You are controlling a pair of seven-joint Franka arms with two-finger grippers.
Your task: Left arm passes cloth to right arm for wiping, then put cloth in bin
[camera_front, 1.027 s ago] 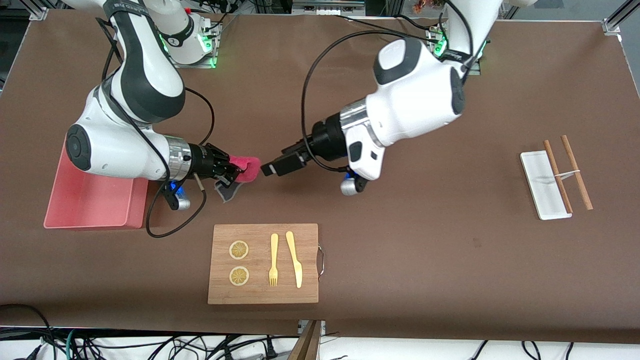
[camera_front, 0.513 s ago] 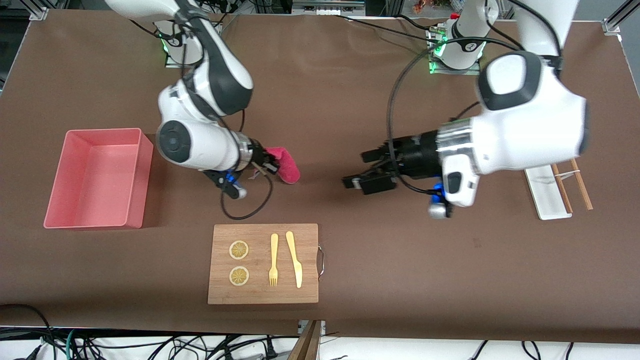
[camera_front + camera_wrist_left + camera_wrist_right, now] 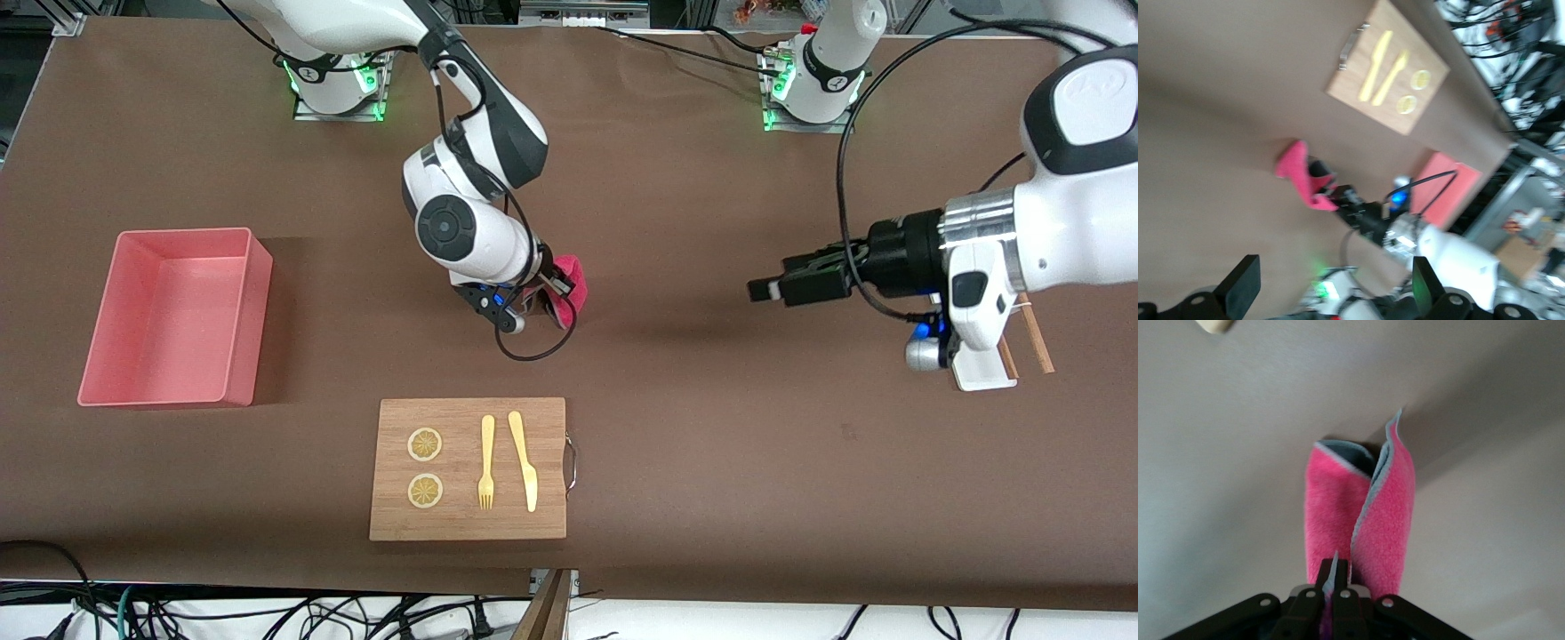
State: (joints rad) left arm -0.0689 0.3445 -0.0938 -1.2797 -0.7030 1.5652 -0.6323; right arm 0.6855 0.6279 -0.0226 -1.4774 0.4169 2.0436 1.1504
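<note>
I work at a wide table (image 3: 711,427) covered in plain brown paper, with cables and metal framing along its edges.

Starting at my right arm's end, the bin (image 3: 173,316) sits flat on the table: a salmon-pink plastic box with rounded corners and upright walls, open at the top, nothing inside. Bare brown surface surrounds it on all sides.

Next comes the wooden board (image 3: 468,468), close to the table edge nearest the front camera. On it lie two lemon slices (image 3: 425,467), a yellow fork (image 3: 486,461) and a yellow knife (image 3: 524,460), side by side. A metal handle sits on the board's short edge.

Above the bare table, farther from the front camera than the board, my right gripper (image 3: 558,286) points downward with its fingers pinched tight together on the cloth (image 3: 569,284). The cloth is a soft magenta-pink towel with a grey border. It hangs folded from my fingers in two flaps, and my right wrist view shows the grey edging running along the fold.

A broad stretch of open table lies between my two grippers.

My left gripper (image 3: 772,286) hovers over bare table toward my left arm's end, fingers spread wide and holding nothing.

A white tray (image 3: 978,378) lies by that arm, mostly hidden under it, with brown chopsticks (image 3: 1036,342) just beside it.
</note>
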